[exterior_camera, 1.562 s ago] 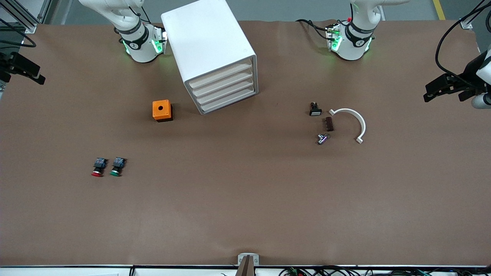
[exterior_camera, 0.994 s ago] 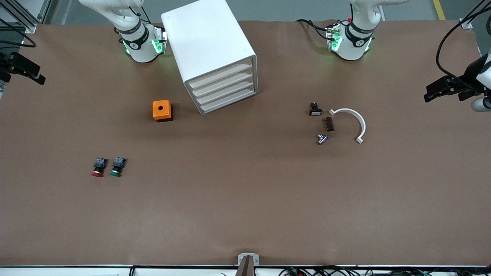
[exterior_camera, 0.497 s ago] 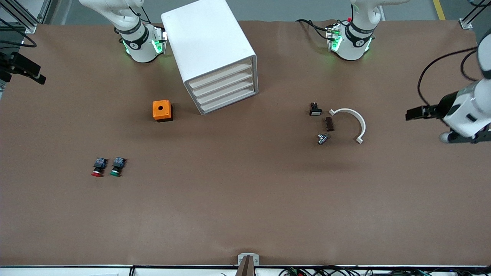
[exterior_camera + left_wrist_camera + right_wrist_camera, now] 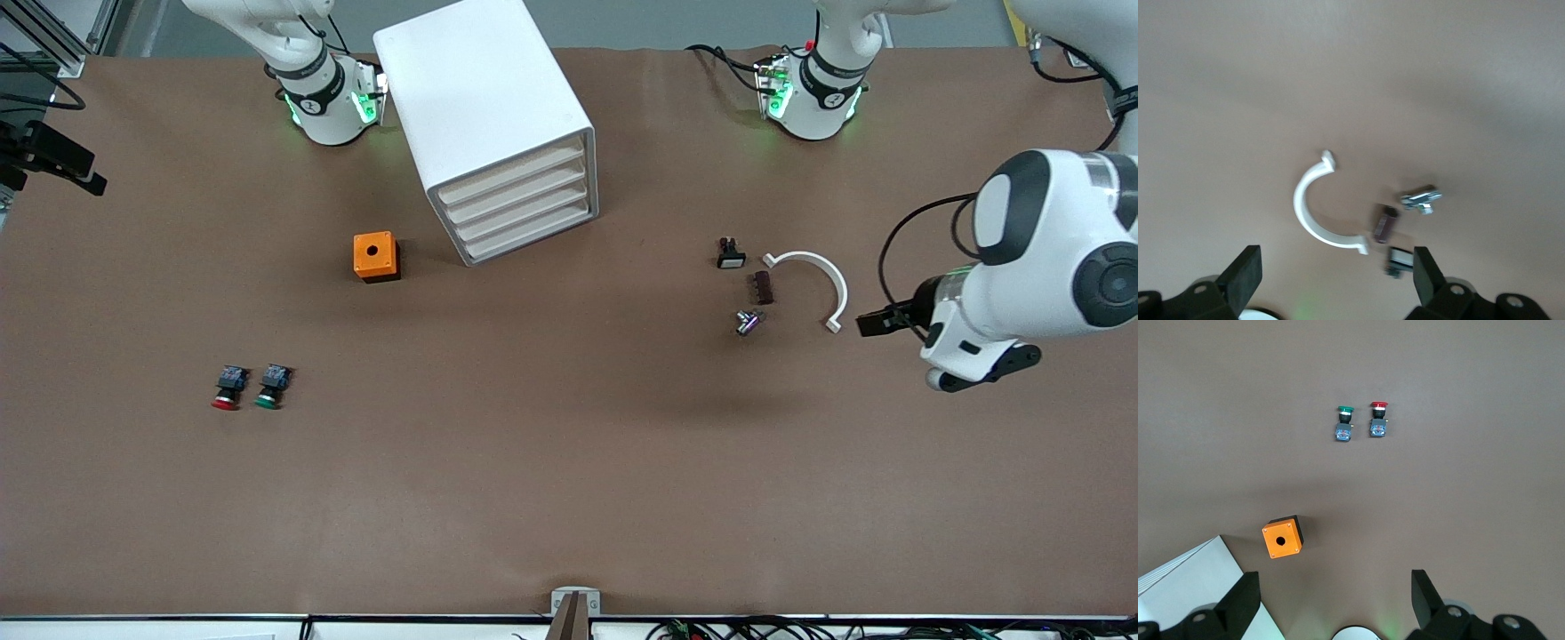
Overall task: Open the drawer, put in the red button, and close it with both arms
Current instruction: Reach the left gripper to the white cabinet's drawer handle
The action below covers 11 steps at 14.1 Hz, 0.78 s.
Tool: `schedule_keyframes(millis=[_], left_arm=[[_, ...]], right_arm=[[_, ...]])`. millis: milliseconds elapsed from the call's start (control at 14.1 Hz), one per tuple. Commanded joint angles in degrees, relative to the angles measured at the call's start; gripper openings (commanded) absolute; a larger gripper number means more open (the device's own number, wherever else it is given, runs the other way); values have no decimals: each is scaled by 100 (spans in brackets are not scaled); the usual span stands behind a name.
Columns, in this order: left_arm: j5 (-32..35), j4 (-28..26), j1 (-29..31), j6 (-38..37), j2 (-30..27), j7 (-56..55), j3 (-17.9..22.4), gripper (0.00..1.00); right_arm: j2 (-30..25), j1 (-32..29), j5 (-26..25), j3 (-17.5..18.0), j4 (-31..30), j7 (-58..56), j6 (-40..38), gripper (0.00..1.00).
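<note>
The white cabinet (image 4: 484, 116) stands near the right arm's base, and its top drawer (image 4: 516, 172) is shut. The red button (image 4: 226, 388) lies on the table toward the right arm's end, beside the green button (image 4: 269, 388). It also shows in the right wrist view (image 4: 1378, 420). My right gripper (image 4: 93, 176) is open and empty, high over the table's edge at the right arm's end; its fingers frame the right wrist view (image 4: 1336, 597). My left gripper (image 4: 876, 322) is open and empty over the table beside a white curved clamp (image 4: 831, 283); it also shows in the left wrist view (image 4: 1336, 280).
An orange box with a hole (image 4: 375, 255) sits beside the cabinet. Near the clamp lie a small black switch (image 4: 730, 256), a brown block (image 4: 763, 287) and a metal bolt (image 4: 747, 322). The left wrist view shows the clamp (image 4: 1308, 213) below that gripper.
My left arm has swung in from the table's end toward the white clamp and small parts. The right arm, the cabinet and the buttons have not moved.
</note>
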Motion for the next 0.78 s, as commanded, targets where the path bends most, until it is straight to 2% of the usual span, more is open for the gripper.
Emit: schedule_keyframes(millis=[0,71,284,710], left_arm=[[-357,206,-132,-144,296,-1349,-20,100],[-436,206,-220,-205,410,-1851,-46,100],[-1243,197,-291,-250,752,-3608,-55,100],[-2535,337,-291,-443,1411,-5912,-432,100]], right_arm=[[12,-10,20,13,59,-52,-49,100],[12,-10,20,13,59,-52,-57,100],[3,-10,11,13,59,-52,-66,100],[3,-19,11,13,59,-61,-75,100]])
